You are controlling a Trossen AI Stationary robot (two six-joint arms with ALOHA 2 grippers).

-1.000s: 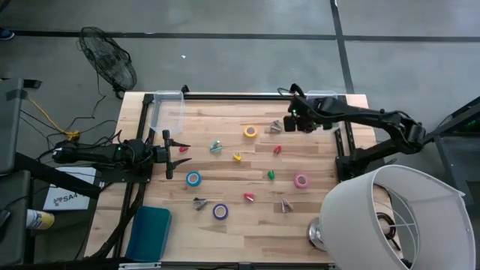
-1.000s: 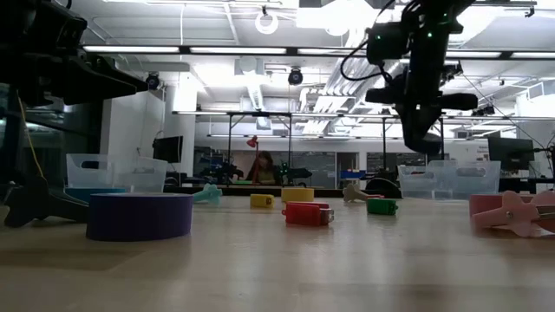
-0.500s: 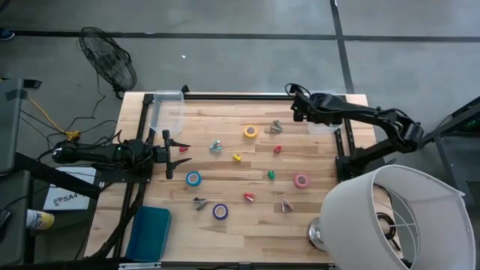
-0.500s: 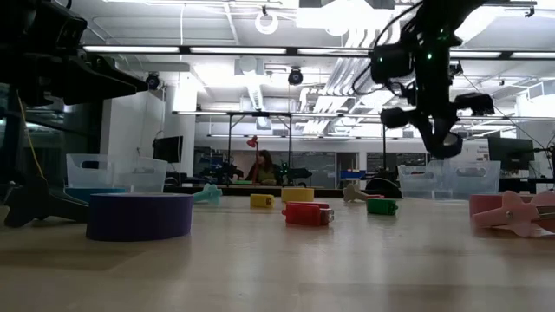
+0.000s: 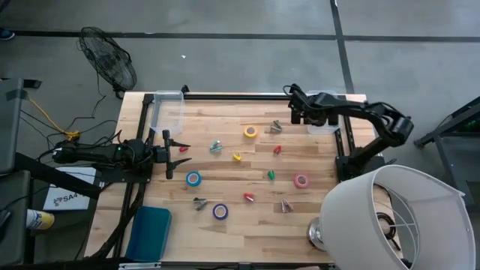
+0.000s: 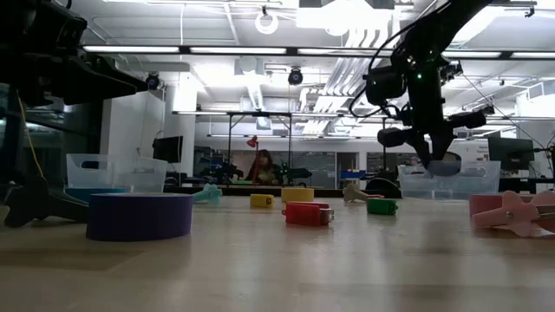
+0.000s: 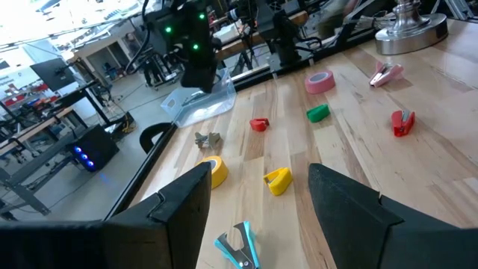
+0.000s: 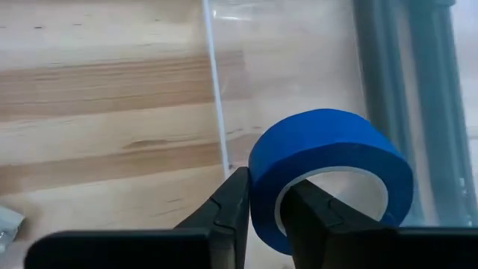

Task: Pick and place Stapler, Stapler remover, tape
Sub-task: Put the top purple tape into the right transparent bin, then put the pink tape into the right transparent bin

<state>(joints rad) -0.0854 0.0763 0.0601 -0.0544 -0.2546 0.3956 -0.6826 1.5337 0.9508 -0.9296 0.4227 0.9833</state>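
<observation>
My right gripper (image 8: 270, 213) is shut on a blue tape roll (image 8: 328, 172) and hovers over the rim of a clear bin (image 5: 328, 120) at the table's far right corner; it also shows in the low view (image 6: 440, 160). My left gripper (image 5: 182, 154) is open and waits near the left edge. Yellow tape (image 5: 250, 132), a second blue tape (image 5: 193, 178), purple tape (image 5: 220, 211) and pink tape (image 5: 301, 181) lie flat on the wood. Small staplers, such as the green one (image 5: 271, 175), and staple removers, such as the teal one (image 5: 216, 146), lie scattered among them. My right gripper pinches the blue roll's wall (image 8: 263, 196): one finger (image 8: 308, 213) sits inside the pale hollow centre and the other finger (image 8: 230, 209) stands outside. The fingers come from above, pointing down. The roll is lifted clear, above the bin's edge.
A second clear bin (image 5: 168, 109) stands at the far left corner. A teal box (image 5: 148, 232) lies at the near left edge, and a white lampshade (image 5: 394, 217) with a metal base covers the near right corner. The right arm's base post (image 5: 346, 154) stands at the right edge.
My right gripper, still shut on the blue tape, has moved toward the table's right edge and down, from above the wood by the grey staple remover to over the clear bin. The left arm has kept still.
</observation>
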